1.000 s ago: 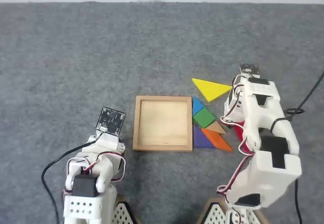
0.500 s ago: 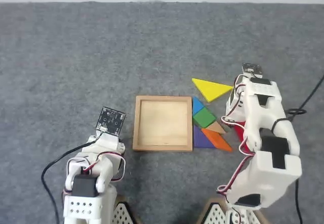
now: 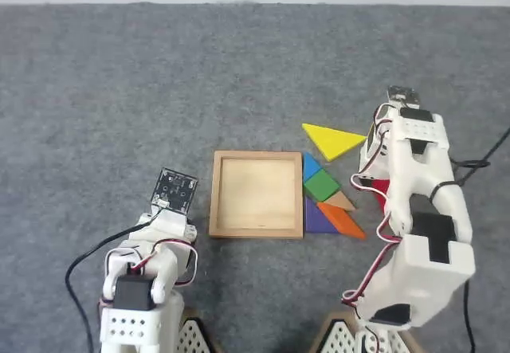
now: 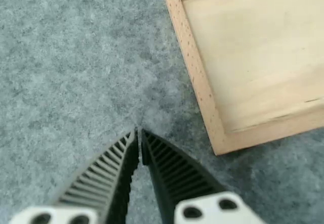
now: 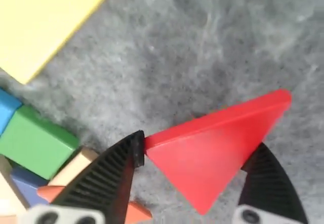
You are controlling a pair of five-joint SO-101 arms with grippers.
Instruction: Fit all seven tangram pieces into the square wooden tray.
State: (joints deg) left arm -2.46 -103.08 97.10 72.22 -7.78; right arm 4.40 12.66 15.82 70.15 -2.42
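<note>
Two grippers: one clamped on a piece, the other closed on nothing.
Right gripper (image 5: 197,150): jaws spread around the red triangle (image 5: 212,143), one finger at a corner of it and the other against the far edge. The piece sits tilted between them. Whether it clears the carpet cannot be told.
Left gripper (image 4: 139,133): jaws pressed together with nothing between them, tips over bare carpet near a corner of the wooden tray (image 4: 195,67).
Red triangle, from above: a sliver (image 3: 381,186) shows beside the right arm, near the tan triangle (image 3: 341,201).
Cluster by the tray: blue piece (image 3: 310,166), green square (image 3: 321,184), the tan triangle, purple triangle (image 3: 315,217) and orange parallelogram (image 3: 343,219) are packed together. The blue, green and purple ones lie against the tray's right rim.
Yellow triangle (image 3: 331,139): flat on the carpet, just beyond the cluster, with a point toward the right arm.
Wooden tray, from above: square, its rim (image 3: 217,194) framing a bare wooden floor, between the two arms.
Carpet (image 3: 119,90): grey, under everything.
</note>
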